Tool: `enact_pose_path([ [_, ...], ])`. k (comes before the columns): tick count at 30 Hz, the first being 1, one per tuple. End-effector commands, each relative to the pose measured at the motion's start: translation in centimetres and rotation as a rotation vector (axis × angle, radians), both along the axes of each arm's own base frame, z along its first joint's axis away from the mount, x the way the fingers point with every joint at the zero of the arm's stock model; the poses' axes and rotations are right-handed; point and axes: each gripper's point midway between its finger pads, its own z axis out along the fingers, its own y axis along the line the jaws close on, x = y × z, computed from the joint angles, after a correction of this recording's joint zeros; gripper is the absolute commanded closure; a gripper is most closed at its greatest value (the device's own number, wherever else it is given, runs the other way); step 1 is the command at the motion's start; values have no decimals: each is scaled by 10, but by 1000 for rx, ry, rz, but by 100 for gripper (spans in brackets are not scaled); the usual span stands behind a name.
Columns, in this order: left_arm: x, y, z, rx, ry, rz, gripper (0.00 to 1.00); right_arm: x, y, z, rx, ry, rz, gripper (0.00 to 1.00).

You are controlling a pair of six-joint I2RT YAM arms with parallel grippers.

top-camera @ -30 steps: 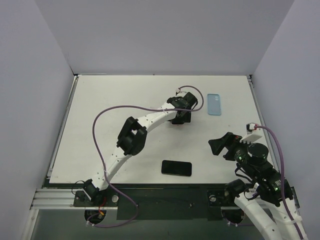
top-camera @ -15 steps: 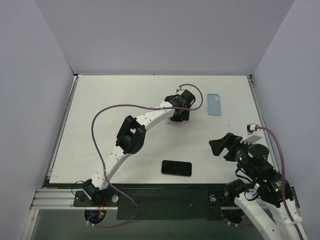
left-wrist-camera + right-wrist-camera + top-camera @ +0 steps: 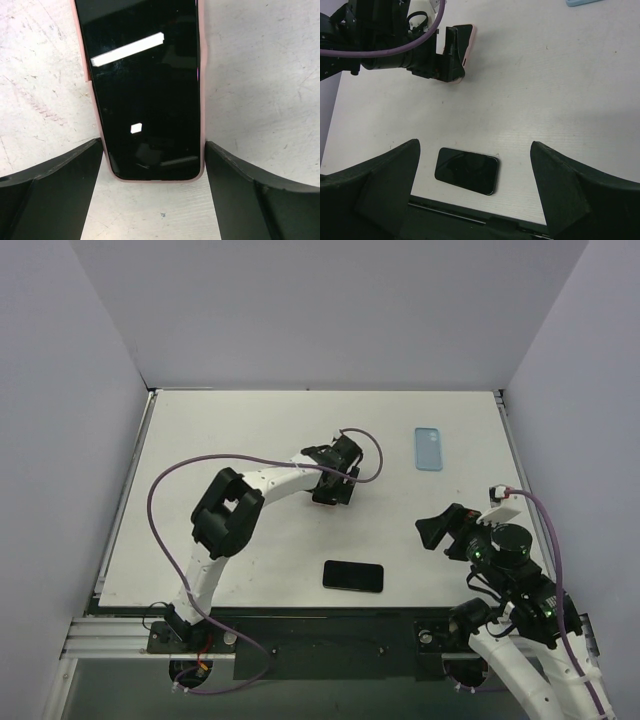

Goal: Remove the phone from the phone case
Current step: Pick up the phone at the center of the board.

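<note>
The phone (image 3: 145, 90), black-screened, sits in a pink phone case (image 3: 201, 100) and lies flat on the white table. My left gripper (image 3: 152, 145) is open, with one finger on each side of the phone's near end, close to its edges. In the top view the left gripper (image 3: 330, 488) sits mid-table and hides that phone. The right wrist view shows the pink case (image 3: 469, 40) poking out beyond the left gripper (image 3: 451, 52). My right gripper (image 3: 432, 532) hangs open and empty above the table's right front.
A bare black phone (image 3: 353, 576) lies near the front edge, seen below the right gripper (image 3: 474, 145) as the same black phone (image 3: 466, 171). A light blue empty case (image 3: 428, 448) lies at the back right. The left arm's purple cable (image 3: 165, 490) loops over the left side.
The left arm has swung leftward and a little nearer, its elbow folding to the left, and its fingers stand slightly wider. The right arm has barely moved.
</note>
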Motion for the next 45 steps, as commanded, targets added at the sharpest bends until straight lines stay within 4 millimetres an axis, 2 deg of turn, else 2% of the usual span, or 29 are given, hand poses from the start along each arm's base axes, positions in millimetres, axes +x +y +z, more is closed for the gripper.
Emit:
enact_pose_path([
  [1,8,6,12,31,-2,-36,7,9,2,3,5,-13,-6,14],
  [3,15,5,9,30,8,-36,7,8,2,4,10,-17,-7,14],
  [8,42,3,17,-16,-4,-9,6,6,-1,4,12,-25,-18,14],
  [12,53,-5,18,-68,7,-20,6,6,-1,4,7,-23,-19,14],
  [13,52,-6,11,-70,32,-29,6,7,-1,4,5,-23,-20,14],
  [14,56,-8,15,-84,29,-31,6,7,-1,5,5,-24,-21,14],
  [15,55,-10,7,-85,56,-43,6,7,-1,6,5,-26,-21,14],
  [18,54,-14,3,-95,89,-70,5,8,-1,7,5,-26,-22,14],
  [22,49,-11,-7,-90,117,-72,6,7,-1,8,13,-25,-27,14],
  [24,46,-10,-11,-93,123,-74,10,7,-2,7,17,-24,-29,14],
  [26,44,-8,-15,-91,131,-72,19,7,-1,7,18,-19,-30,14],
  [28,40,-8,-14,-96,139,-79,38,7,-2,3,15,1,-36,14],
  [29,36,-6,-13,-96,144,-78,52,7,-1,2,14,12,-36,14],
  [30,36,-7,-2,-111,125,-81,60,9,0,-2,8,33,-37,14],
  [31,32,-4,-4,-116,127,-80,71,9,0,-5,5,52,-40,14],
  [32,33,-6,13,-145,96,-81,77,10,1,-10,1,78,-42,14],
  [33,29,-2,13,-147,92,-83,93,11,2,-13,-1,95,-40,14],
  [34,28,-1,29,-167,64,-80,100,12,5,-17,-1,116,-34,14],
  [35,26,2,33,-176,50,-79,100,13,6,-20,1,135,-36,14],
  [36,25,3,53,-202,11,-80,100,15,8,-25,-5,159,-35,15],
  [37,21,9,51,-203,11,-73,100,17,9,-28,2,172,-42,14],
  [38,20,9,74,-236,-31,-67,100,19,9,-33,-5,195,-50,14],
  [39,13,16,71,-235,-28,-52,100,21,10,-35,8,206,-66,14],
  [40,4,22,81,-256,-36,-39,100,24,10,-40,6,226,-76,14],
  [41,2,21,90,-290,-55,-40,100,26,11,-44,22,240,-91,14],
  [43,-12,25,104,-363,-80,-49,100,31,14,-54,38,284,-115,7],
  [44,-21,31,111,-401,-101,-44,100,33,15,-58,53,304,-134,0],
  [45,-29,33,112,-421,-99,-50,100,35,19,-63,62,330,-127,0],
])
